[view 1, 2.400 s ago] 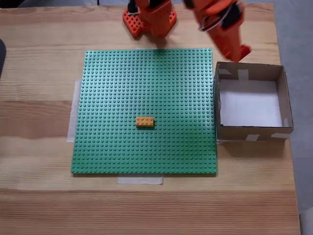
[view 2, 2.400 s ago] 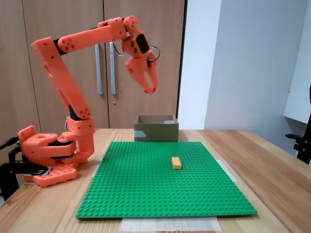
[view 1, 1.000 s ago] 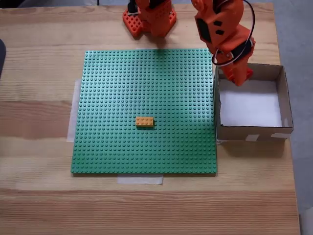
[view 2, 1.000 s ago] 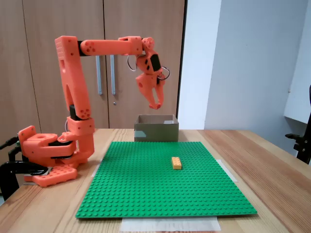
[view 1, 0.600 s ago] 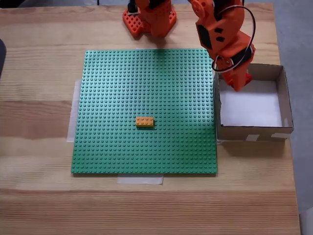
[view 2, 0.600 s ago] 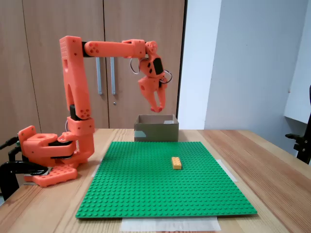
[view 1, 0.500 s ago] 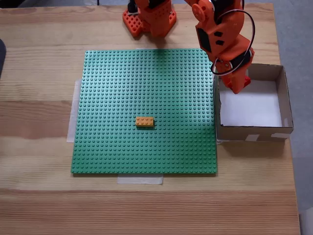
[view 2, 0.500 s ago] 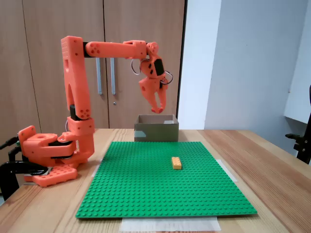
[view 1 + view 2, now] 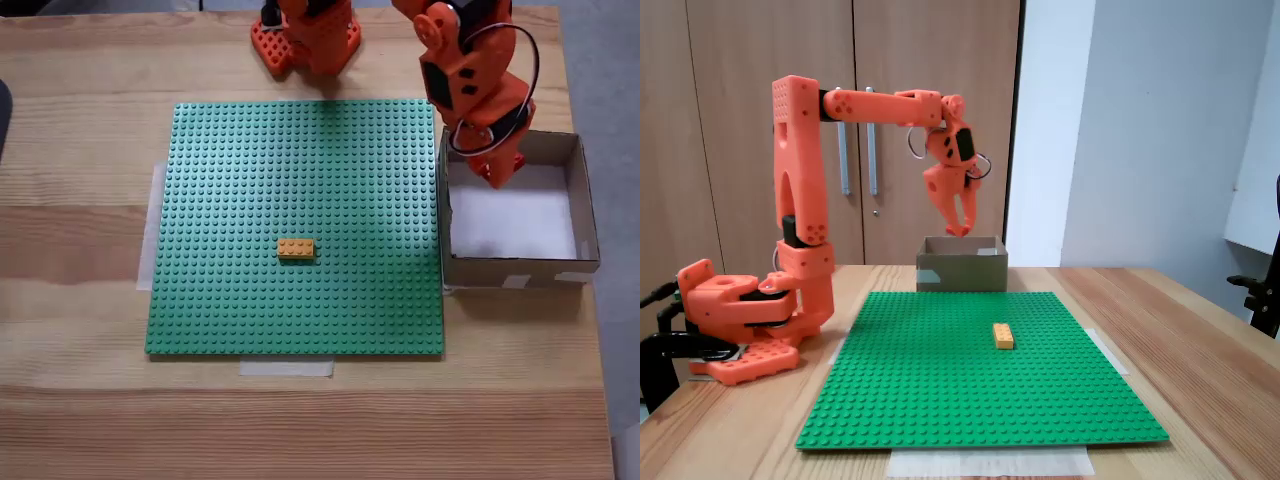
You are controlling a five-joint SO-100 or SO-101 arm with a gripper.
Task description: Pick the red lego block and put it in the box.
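My orange gripper [image 9: 500, 178] hangs tips down over the back left part of the box [image 9: 586, 205], a square brown cardboard box with a white floor. In a fixed view from the front the gripper [image 9: 962, 230] is just above the box [image 9: 960, 272] rim. The jaws stand close together on a small darker red piece, the red lego block [image 9: 503, 172], mostly hidden between the fingers. No brick lies on the visible box floor.
An orange-yellow brick [image 9: 296, 248] sits on the green baseplate [image 9: 300, 170], also seen as the brick [image 9: 1003, 336] on the baseplate [image 9: 960, 410]. The arm's base [image 9: 305, 35] stands behind the plate. Wooden table all round, cupboard doors behind.
The arm has stretched out and the gripper has moved from behind the box to over it and come down towards its rim. The orange-yellow brick has not moved.
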